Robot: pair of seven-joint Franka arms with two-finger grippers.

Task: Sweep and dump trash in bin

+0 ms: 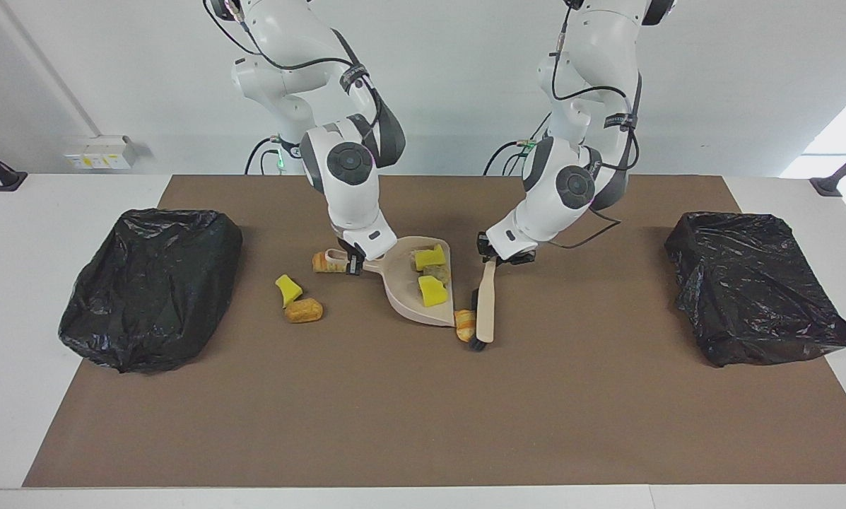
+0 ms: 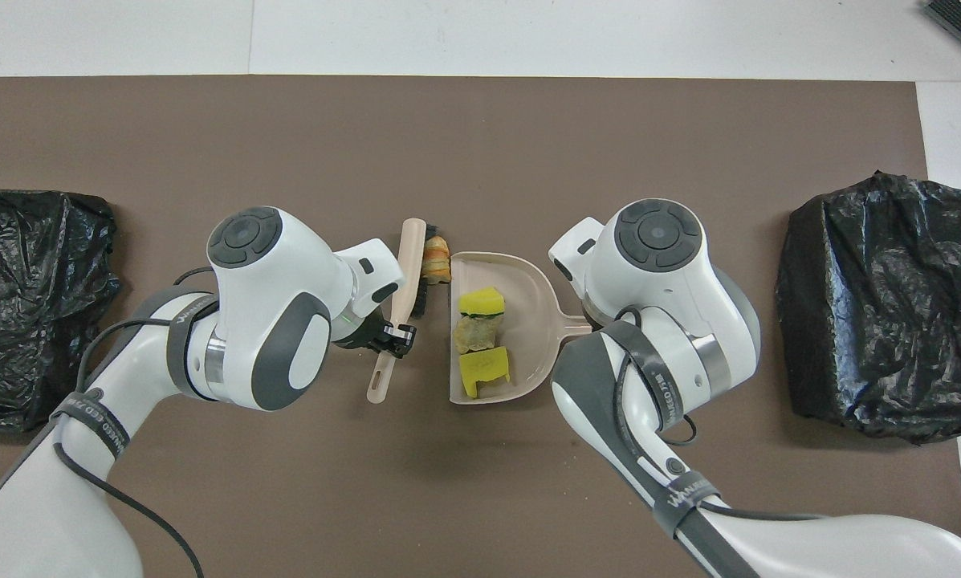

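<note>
The left gripper is clamping its jaws on the beige-handled black-bristled brush, bristles touching a golden-brown bread lump at the lip of the beige plastic dustpan. The right gripper is gripping the dustpan's handle. Yellow sponge chunks are sitting in the pan; more trash bits are lying toward the right arm's end of the table.

bin bags: glossy crinkled plastic | mat: matt brown | dustpan: smooth plastic
</note>
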